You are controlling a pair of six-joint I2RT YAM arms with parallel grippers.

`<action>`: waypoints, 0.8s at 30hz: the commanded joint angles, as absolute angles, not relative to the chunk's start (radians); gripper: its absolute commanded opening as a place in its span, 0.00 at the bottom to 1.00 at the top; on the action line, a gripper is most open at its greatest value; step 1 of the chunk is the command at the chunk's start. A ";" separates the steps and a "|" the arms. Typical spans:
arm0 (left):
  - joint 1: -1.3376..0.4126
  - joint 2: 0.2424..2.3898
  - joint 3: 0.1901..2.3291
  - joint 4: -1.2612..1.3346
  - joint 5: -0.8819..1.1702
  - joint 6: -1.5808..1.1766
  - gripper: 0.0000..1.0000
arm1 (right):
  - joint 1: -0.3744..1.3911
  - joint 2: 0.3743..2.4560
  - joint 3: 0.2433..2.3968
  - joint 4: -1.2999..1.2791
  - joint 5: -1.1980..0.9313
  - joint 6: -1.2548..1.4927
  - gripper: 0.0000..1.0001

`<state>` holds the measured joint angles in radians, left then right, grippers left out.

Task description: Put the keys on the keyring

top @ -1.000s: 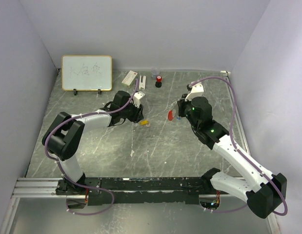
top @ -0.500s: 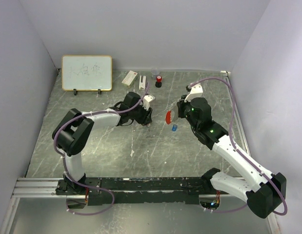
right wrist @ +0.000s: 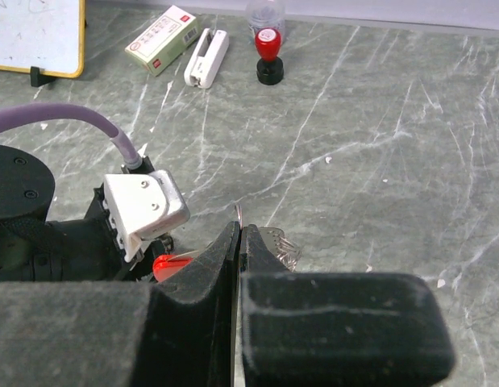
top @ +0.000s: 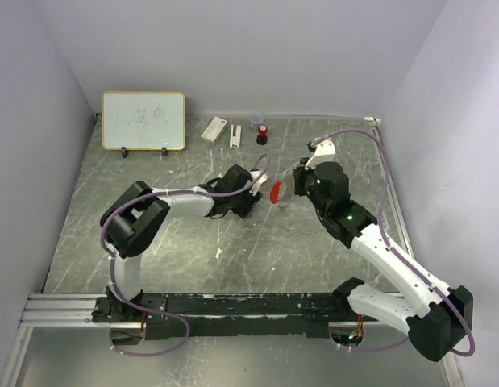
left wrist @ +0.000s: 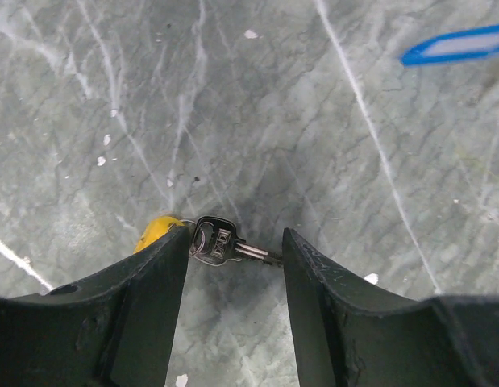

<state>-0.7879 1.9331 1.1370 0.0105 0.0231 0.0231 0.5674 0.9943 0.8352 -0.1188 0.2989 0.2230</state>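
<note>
Your left jaws stand partly open around a key (left wrist: 214, 241) that lies on the table (left wrist: 313, 121). Your right jaws are closed tight on the keyring (right wrist: 170, 264), near the left jaws.

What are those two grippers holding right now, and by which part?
The right gripper is shut on the keyring, pinching its thin chain; the red tag sticks out. The left gripper brackets a small key, but whether it grips it cannot be told.

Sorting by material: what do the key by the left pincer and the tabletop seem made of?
Key: metal, it seems, silvery shank with dull gleam; dark head, perhaps plastic. Tabletop: grey stone look, white veins, matt; may be printed laminate.
</note>
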 commanded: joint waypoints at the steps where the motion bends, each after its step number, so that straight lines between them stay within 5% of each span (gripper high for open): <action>1: -0.799 1.953 1.138 -0.035 -0.131 0.050 0.61 | 0.562 0.975 0.826 -0.089 0.307 0.213 0.00; 24: -0.756 1.902 1.086 -0.038 -0.270 0.059 0.52 | 0.561 0.976 0.827 -0.089 0.311 0.207 0.00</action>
<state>-0.7696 1.9278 1.1191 0.0135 -0.2291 0.0631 0.5674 0.9947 0.8284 -0.1196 0.2996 0.2199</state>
